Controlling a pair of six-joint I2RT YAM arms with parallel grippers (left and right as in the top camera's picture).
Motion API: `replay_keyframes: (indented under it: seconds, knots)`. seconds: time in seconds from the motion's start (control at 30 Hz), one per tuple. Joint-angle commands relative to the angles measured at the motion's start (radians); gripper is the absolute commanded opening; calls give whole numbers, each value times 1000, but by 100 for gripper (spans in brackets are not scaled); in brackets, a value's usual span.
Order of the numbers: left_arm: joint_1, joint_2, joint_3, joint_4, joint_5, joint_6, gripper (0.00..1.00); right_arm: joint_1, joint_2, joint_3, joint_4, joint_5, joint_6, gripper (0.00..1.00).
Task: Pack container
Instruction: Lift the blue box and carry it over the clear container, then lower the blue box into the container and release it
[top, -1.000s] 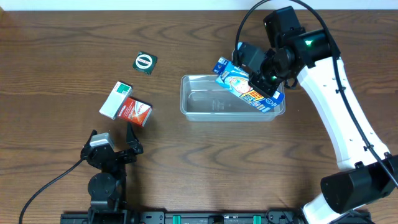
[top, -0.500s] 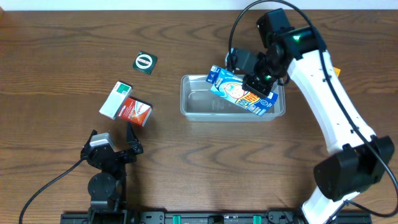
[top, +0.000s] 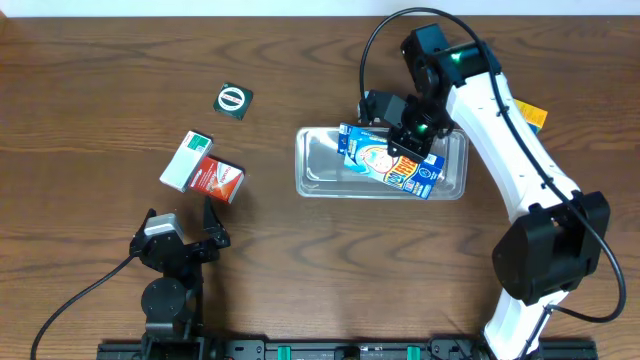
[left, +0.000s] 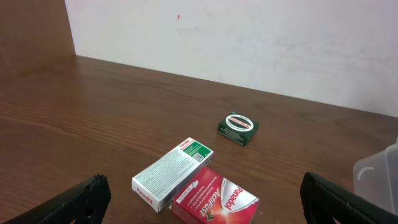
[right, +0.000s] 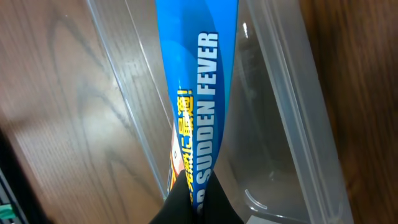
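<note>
Pinching blue box (top: 385, 160) over container (top: 318, 172), right tool (right: 198, 196) in wrist view; left tool (top: 182, 224) wide overhead

Dark brown with wavy wood grain all over the table (top: 100, 60). Clear and colourless: the container (top: 318, 170), upper middle of the frame. On the blue box (top: 385, 165), a pale cartoon face, yellow and orange lettering, and white capitals along the edge in the right wrist view. Left of centre: white-and-green box (top: 185, 158); red box (top: 218, 180) with white lettering; above them, dark green square box (top: 233, 100) with a white ring emblem.
</note>
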Motion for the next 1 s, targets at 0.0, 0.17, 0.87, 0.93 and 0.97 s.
replay_keyframes:
  seconds: [0.0,0.17,0.87,0.93,0.97]
  knots:
    - [5,-2,-21,-33,-24,13,98,0,10,17,8,13,-26,1]
    - [5,-2,-21,-33,-24,13,98,-5,10,17,11,21,-25,1]
    - [5,2,-21,-33,-24,13,98,-17,10,105,26,56,-25,1]
    - [5,3,-21,-33,-24,13,98,-17,10,117,26,56,-25,1]
    - [5,5,-21,-33,-24,13,98,-17,10,119,26,56,-25,1]
